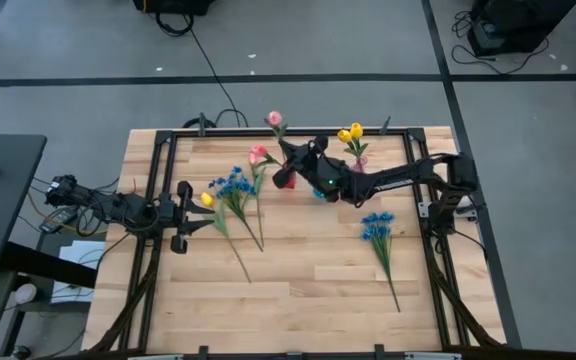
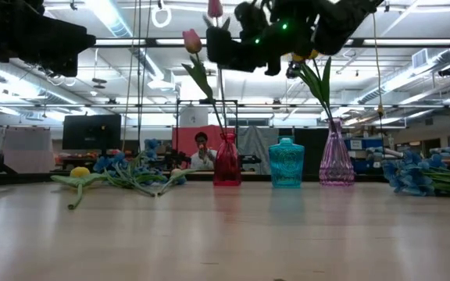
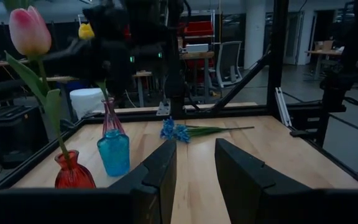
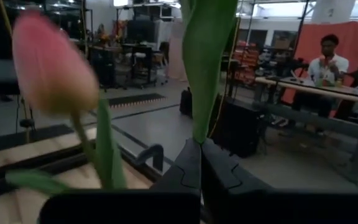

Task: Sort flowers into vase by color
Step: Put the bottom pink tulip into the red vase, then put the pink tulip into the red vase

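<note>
My right gripper (image 1: 290,158) hangs over the red vase (image 2: 226,160) at the table's far middle, shut on a pink tulip (image 2: 215,8) whose bloom stands above it. A second pink tulip (image 2: 191,39) stands in the red vase by its stem. Beside it are a blue vase (image 2: 287,163) and a clear pink vase (image 2: 336,162) holding yellow tulips (image 1: 351,131). My left gripper (image 3: 194,162) waits open at the table's left side. A yellow tulip (image 1: 206,199) and a blue spray (image 1: 233,185) lie flat next to it. Another blue spray (image 1: 376,228) lies on the right. My right gripper (image 4: 201,146) pinches the pink tulip's stem and leaf (image 4: 199,93) between its two shut fingers, well below the bloom. The fingers lie level across the stem. The flower stands upright, and its lower stem (image 2: 223,109) runs down to the red vase's neck.
A black frame (image 1: 268,133) runs along the table's edges. The three vases stand in a row near the far edge. The nearest strip of the wooden top (image 1: 298,300) is bare wood. A person (image 2: 202,152) sits at a desk in the room beyond.
</note>
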`<control>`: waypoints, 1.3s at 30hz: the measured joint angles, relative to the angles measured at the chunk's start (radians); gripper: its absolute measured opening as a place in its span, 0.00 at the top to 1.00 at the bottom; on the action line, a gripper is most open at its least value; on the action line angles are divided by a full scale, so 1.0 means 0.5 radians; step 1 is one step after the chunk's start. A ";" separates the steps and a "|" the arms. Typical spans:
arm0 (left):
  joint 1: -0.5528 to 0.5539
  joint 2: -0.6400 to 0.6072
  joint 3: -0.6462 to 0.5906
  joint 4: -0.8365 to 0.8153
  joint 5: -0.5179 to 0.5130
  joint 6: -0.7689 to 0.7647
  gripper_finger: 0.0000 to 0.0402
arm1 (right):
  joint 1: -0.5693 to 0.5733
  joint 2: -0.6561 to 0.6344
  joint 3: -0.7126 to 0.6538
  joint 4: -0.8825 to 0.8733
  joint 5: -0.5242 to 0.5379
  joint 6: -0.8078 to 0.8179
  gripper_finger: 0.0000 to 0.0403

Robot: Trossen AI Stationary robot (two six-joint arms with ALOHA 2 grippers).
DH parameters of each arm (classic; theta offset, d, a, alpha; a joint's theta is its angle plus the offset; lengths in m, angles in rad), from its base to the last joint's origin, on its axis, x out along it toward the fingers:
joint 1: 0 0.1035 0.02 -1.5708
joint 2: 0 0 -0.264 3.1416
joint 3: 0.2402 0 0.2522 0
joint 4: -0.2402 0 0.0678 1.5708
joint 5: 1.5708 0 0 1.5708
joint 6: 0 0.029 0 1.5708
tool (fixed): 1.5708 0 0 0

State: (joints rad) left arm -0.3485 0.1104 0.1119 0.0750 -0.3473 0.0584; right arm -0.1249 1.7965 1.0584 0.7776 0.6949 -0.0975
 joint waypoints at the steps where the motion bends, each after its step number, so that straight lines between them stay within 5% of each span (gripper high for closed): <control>1: 0.000 0.000 0.000 -0.001 -0.001 0.012 0.71 | 0.000 0.029 0.000 0.003 0.002 0.000 0.99; 7: 0.000 0.000 0.000 -0.033 -0.003 0.026 0.71 | 0.040 0.056 0.000 -0.119 0.047 0.032 0.96; 18: 0.000 0.001 0.000 -0.033 -0.003 0.031 0.71 | 0.063 -0.041 0.004 -0.904 -0.071 0.602 0.71; 27: 0.000 0.001 0.000 -0.053 -0.051 0.089 0.71 | 0.246 -0.140 0.443 -2.137 -0.214 1.274 0.66; 39: 0.000 0.001 0.000 -0.042 0.076 0.141 0.71 | 0.616 0.586 0.877 -2.014 -0.067 1.682 0.68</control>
State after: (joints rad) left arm -0.3485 0.1108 0.1120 0.0537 -0.3095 0.1290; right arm 0.1829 2.0896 1.4967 -0.2293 0.6614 0.7435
